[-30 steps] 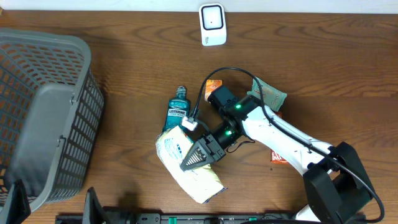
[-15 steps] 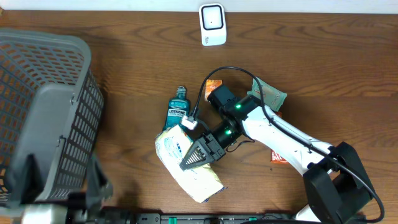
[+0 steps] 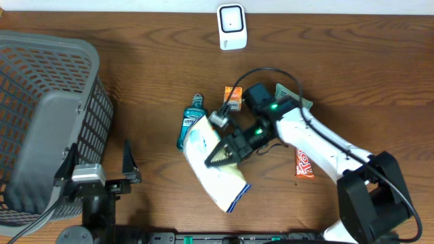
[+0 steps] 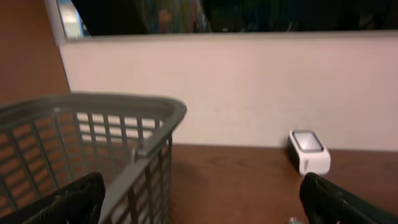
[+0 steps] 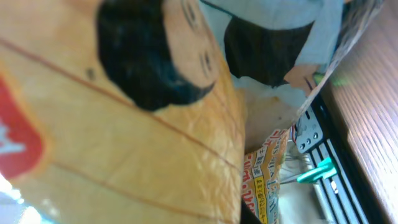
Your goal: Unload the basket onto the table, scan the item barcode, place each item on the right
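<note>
R gripper [image 3: 218, 154]: fingers pinched tight on the snack bag [image 3: 215, 181], centre frame, well short of the scanner [image 3: 231, 27] at top centre. L gripper [image 3: 99, 157], lower left by the basket [image 3: 41, 102]: fingers spread, empty. Risks: limp bag sags or slips from the pinch; barcode may face away from scanner; bag could nudge the mouthwash bottle [image 3: 192, 123] alongside.

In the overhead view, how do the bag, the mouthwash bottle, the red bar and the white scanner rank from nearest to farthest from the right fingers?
1. bag: held in the right fingers, mid-table.
2. bottle: just to their left, partly under the bag.
3. red bar: to the right, beside the arm.
4. scanner: at the table's far edge.
</note>
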Robot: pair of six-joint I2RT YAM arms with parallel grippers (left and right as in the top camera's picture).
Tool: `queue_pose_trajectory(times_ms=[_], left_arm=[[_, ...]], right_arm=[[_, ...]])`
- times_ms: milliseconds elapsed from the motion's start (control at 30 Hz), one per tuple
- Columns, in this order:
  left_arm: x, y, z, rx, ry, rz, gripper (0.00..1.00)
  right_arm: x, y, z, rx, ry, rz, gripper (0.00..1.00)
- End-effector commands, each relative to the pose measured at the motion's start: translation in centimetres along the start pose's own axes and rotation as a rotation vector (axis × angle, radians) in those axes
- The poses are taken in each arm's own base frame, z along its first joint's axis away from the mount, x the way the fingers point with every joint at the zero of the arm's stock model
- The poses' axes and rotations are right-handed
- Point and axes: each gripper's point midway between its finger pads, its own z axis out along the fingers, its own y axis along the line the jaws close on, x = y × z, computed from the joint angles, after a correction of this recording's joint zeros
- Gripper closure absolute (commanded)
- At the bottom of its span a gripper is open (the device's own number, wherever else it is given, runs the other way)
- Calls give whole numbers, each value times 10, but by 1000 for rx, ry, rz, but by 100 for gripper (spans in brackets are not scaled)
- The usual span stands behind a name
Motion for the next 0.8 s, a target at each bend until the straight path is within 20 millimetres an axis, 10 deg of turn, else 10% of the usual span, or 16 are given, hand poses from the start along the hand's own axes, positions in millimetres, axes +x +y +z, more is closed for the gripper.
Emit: queue_pose_trajectory(times_ms=[0, 267, 500, 767], left_arm=[[11, 2, 3, -15, 18, 4, 1], [17, -8, 6, 42, 34, -63, 0], [37, -51, 11, 281, 107, -83, 0], [78, -55, 21, 288, 211, -84, 0]], right_arm=[[-18, 9, -35, -64, -103, 132, 99], [-36, 4, -84, -59, -251, 105, 99], [-39, 4, -86, -53, -257, 60, 99], [-38, 5, -86, -55, -256, 68, 99]])
